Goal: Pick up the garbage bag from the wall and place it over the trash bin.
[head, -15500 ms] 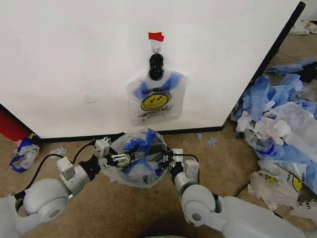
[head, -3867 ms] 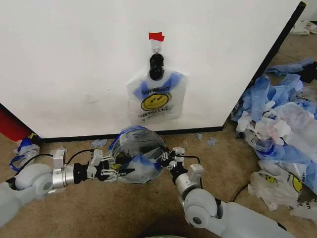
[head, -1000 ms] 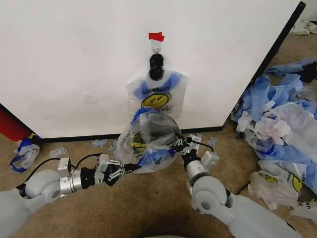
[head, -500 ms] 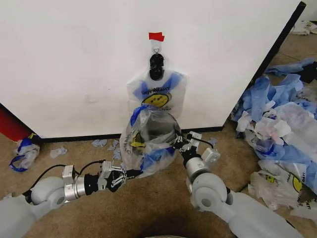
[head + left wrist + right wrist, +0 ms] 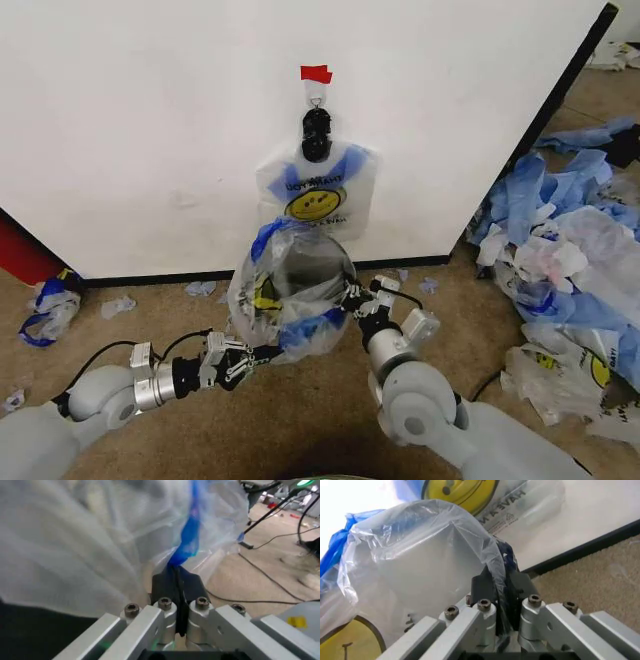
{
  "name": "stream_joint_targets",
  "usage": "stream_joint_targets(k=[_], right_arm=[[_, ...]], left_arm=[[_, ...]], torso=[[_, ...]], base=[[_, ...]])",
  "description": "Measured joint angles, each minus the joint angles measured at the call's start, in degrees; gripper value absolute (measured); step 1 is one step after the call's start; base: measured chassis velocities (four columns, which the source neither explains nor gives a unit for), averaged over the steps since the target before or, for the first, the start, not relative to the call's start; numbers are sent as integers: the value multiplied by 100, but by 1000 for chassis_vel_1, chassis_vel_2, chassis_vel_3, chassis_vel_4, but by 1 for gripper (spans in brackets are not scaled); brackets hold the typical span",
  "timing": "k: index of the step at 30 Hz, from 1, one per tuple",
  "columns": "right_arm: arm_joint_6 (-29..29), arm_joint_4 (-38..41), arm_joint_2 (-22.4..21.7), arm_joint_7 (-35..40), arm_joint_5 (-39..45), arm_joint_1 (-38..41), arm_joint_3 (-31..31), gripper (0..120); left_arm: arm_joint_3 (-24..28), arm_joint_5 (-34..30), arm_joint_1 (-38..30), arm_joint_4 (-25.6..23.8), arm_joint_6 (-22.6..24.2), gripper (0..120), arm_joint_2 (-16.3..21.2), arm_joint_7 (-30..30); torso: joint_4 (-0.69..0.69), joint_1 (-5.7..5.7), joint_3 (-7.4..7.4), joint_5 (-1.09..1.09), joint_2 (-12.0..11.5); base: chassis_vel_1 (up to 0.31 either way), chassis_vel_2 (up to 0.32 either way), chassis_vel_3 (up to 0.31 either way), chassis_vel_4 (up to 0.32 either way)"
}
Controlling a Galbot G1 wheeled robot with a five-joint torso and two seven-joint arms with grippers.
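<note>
A translucent white garbage bag (image 5: pixel 292 300) with blue handles and a yellow smiley is stretched between my two grippers, just in front of the wall (image 5: pixel 150 120). A dark round shape, the trash bin (image 5: pixel 305 268), shows through it. My left gripper (image 5: pixel 262 352) is shut on the bag's lower left edge, pinching a blue strip (image 5: pixel 187 536) between its fingers (image 5: pixel 165 583). My right gripper (image 5: pixel 352 297) is shut on the bag's right edge, film (image 5: pixel 420 562) clamped in its fingers (image 5: pixel 482 583). Another smiley bag (image 5: pixel 315 200) hangs from a black clip (image 5: pixel 316 133) under red tape (image 5: pixel 315 73).
A big heap of blue and white plastic sheets (image 5: pixel 570 250) lies on the floor at the right. A red object (image 5: pixel 20 250) and a small crumpled bag (image 5: pixel 45 305) sit at the left by the wall's black base strip (image 5: pixel 180 277). Bare carpet (image 5: pixel 300 420) lies in front of me.
Over the last seconds my right gripper raised the bag's right edge a little. In the last second it shifted slightly left and down, both grippers staying shut on it.
</note>
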Motion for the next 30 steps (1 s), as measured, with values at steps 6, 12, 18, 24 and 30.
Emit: stream_joint_targets(k=[6, 12, 18, 24, 30], right_arm=[[-9, 112, -31, 1, 36, -43, 4, 0], [-23, 186, -61, -1, 51, -90, 15, 0], [-37, 245, -71, -10, 55, -157, 18, 0], [-51, 315, -170, -74, 40, -263, 25, 0], [-52, 350, -267, -134, -10, -366, 50, 0]], left_arm=[[1, 88, 73, 132, -47, 0, -53, -12], [3, 126, 100, 268, -118, 0, -84, -16], [4, 141, 85, 413, -170, 0, -101, -54], [-3, 149, 75, 536, -244, 0, -117, -55], [0, 154, 72, 529, -248, 0, -70, -55]], torso=[[1, 0, 0, -1, -1], [0, 0, 0, 0, -1], [0, 0, 0, 1, -1], [0, 0, 0, -1, -1], [0, 0, 0, 0, -1]], base=[[0, 0, 0, 0], [0, 0, 0, 0], [0, 0, 0, 0], [0, 0, 0, 0], [0, 0, 0, 0]])
